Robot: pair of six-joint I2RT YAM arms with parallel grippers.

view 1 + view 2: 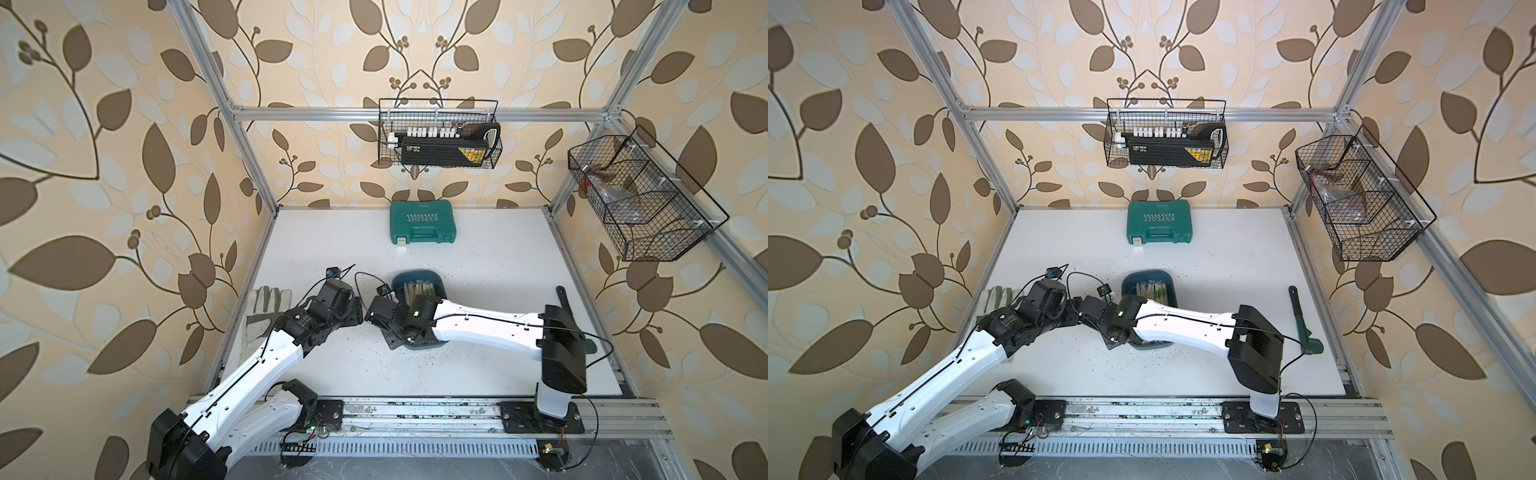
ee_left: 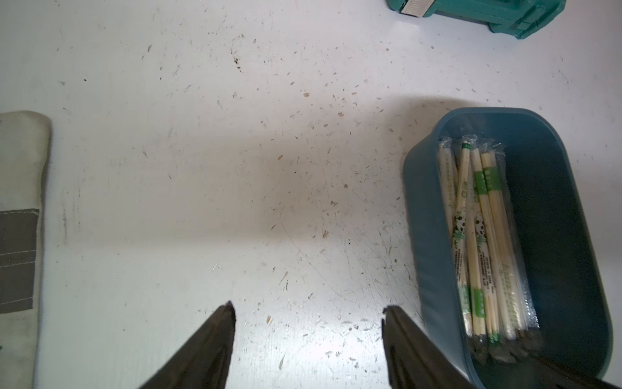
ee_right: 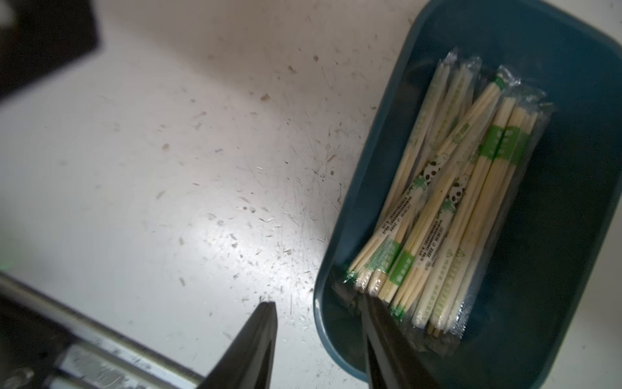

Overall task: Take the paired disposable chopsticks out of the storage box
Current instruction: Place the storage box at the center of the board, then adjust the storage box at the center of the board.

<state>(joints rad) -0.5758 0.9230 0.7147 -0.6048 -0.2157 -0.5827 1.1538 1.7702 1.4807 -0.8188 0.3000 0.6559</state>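
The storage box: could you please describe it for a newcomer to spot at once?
On the white table, look near the middle, in front of the green case by the back wall. The storage box is the shallow dark blue tray holding wrapped chopsticks; unlike the case, it is open and unlettered.

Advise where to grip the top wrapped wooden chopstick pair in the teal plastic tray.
At its panda print, from above, jaws across the top chopstick pair: it lies flat over the others; walls of the teal plastic tray block side entry.
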